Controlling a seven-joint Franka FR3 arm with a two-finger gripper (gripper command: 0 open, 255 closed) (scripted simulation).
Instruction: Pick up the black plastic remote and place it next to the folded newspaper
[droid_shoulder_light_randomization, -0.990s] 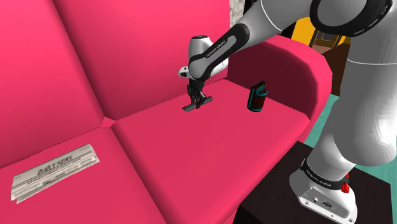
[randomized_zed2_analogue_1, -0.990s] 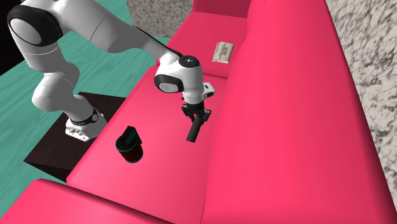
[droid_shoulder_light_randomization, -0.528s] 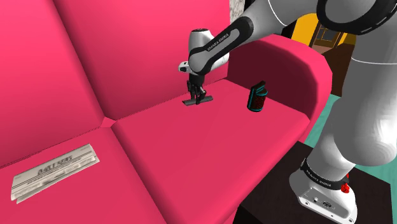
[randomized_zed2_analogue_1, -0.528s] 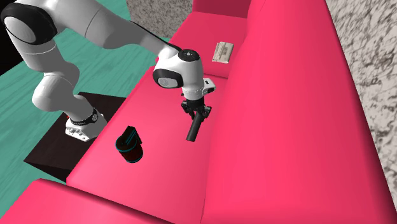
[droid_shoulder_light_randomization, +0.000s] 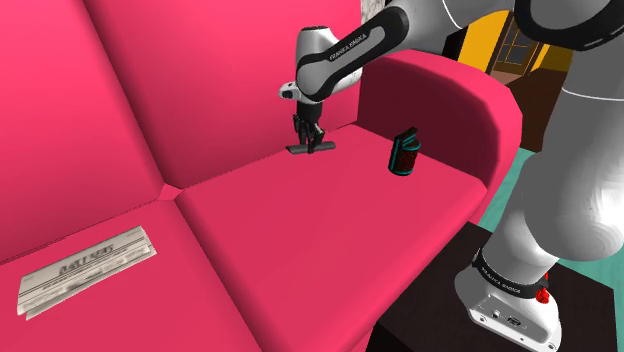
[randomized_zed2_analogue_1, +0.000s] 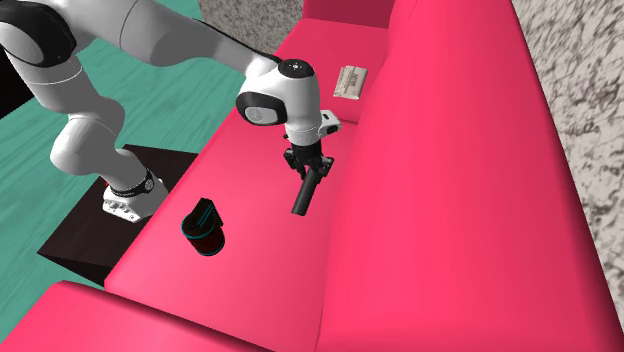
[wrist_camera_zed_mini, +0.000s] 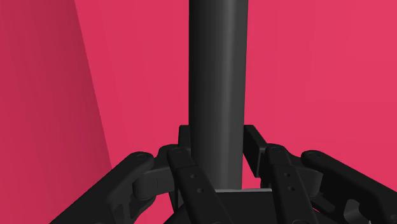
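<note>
One long, plain, dark-grey remote (wrist_camera_zed_mini: 216, 83) between fingers (wrist_camera_zed_mini: 256, 153).

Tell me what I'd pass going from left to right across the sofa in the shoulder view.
The folded newspaper → black remote, clasped in the claw → dark teal-trimmed container → robot's white base.

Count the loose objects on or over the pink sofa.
3: black remote clasped in the gripper; dark container near the armrest; folded newspaper on the neighbouring seat cushion. None looks hidden.
</note>
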